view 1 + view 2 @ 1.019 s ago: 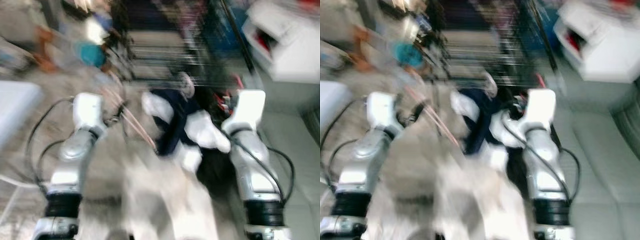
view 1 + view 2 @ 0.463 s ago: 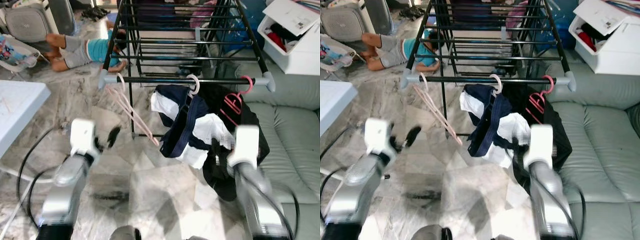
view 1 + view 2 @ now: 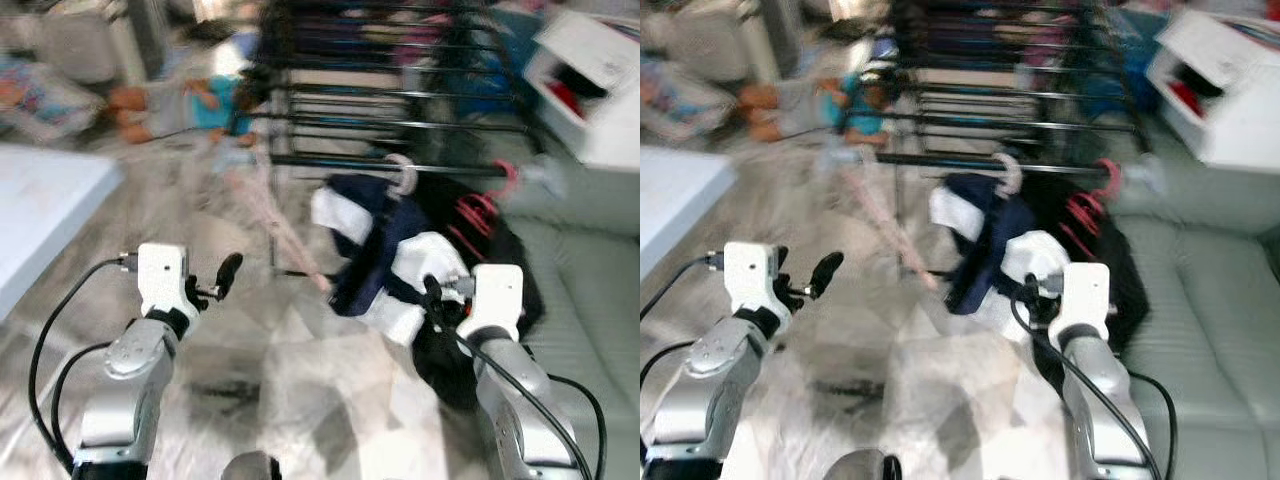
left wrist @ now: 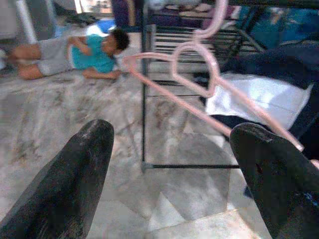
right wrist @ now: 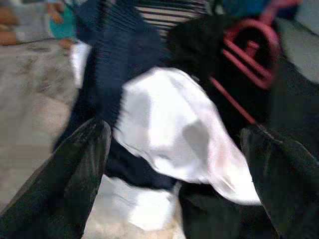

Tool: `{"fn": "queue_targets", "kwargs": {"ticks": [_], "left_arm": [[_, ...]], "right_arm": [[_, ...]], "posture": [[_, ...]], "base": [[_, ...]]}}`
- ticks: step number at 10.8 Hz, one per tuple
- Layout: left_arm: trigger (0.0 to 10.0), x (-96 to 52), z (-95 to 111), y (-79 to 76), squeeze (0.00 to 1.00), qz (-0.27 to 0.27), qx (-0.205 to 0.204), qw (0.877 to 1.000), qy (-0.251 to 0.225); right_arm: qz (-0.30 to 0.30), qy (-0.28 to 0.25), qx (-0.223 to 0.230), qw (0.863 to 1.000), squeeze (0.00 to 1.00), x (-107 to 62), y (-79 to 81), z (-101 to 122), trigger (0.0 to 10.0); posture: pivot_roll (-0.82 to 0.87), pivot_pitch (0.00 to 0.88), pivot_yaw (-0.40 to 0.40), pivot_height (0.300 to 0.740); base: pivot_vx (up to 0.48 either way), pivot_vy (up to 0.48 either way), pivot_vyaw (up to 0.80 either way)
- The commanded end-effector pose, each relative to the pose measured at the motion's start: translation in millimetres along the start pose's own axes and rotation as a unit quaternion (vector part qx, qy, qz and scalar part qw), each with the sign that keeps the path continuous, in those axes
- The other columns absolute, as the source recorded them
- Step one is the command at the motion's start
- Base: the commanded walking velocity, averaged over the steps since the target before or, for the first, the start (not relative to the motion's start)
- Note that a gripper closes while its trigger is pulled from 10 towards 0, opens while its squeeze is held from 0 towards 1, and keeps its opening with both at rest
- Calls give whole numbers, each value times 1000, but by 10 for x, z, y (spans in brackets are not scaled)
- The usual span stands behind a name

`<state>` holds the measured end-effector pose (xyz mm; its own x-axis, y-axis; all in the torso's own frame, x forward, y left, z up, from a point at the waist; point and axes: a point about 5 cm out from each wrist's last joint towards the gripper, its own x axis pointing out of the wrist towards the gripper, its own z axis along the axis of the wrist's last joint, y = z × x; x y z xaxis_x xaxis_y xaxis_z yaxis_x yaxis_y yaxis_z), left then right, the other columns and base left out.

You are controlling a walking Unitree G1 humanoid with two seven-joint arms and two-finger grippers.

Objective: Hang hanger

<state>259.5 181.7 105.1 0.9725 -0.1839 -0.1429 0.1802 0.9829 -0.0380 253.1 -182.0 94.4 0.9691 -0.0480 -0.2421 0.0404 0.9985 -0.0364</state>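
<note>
A pale pink empty hanger (image 4: 199,64) hangs by its hook from the front rail (image 3: 400,165) of a black drying rack, near the rail's left end (image 3: 275,215). My left gripper (image 3: 225,275) is below and left of it, apart from it. That gripper (image 4: 174,189) is open with nothing between its fingers. A navy and white garment (image 3: 370,240) hangs on a white hanger at mid rail. A red hanger (image 3: 480,215) with black cloth hangs to the right. My right gripper (image 3: 432,295) is open and empty, close in front of the white cloth (image 5: 169,129).
A person (image 3: 190,100) lies on the marble floor behind the rack at the left. A white table (image 3: 40,210) is at my left. A grey sofa (image 3: 590,290) and a white cabinet (image 3: 600,90) are at my right. The eye views are blurred.
The camera has swung and the picture has blurred again. The pink hanger stays hooked on the rail, with my left gripper apart from it. Both arms stay low in front of the rack.
</note>
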Motion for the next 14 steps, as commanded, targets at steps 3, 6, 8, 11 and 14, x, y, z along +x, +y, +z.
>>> {"fn": "queue_targets", "kwargs": {"ticks": [3,6,8,11,14], "left_arm": [[10000,-28,11,-115,0,-33,-7,999,6],[10000,15,25,-174,0,-50,-11,999,7],[10000,24,61,-239,0,-74,-23,997,4],[10000,30,113,-361,0,-113,-11,994,-3],[10000,42,100,-389,0,-120,-4,993,3]], "right_arm": [[-30,22,3,999,0,-6,-65,-71,10000],[-31,35,15,999,0,5,-59,-110,10000],[-65,33,-19,997,0,36,-57,-105,10000],[-152,-8,-29,988,0,45,-215,39,10000],[-176,-31,-47,983,0,41,-287,104,10000]], "posture": [[17,0,18,740],[11,0,27,740],[13,0,27,740],[19,0,25,740],[15,0,19,740]], "base": [[0,0,0],[0,441,0],[0,480,0],[0,480,0],[0,267,0]]}}
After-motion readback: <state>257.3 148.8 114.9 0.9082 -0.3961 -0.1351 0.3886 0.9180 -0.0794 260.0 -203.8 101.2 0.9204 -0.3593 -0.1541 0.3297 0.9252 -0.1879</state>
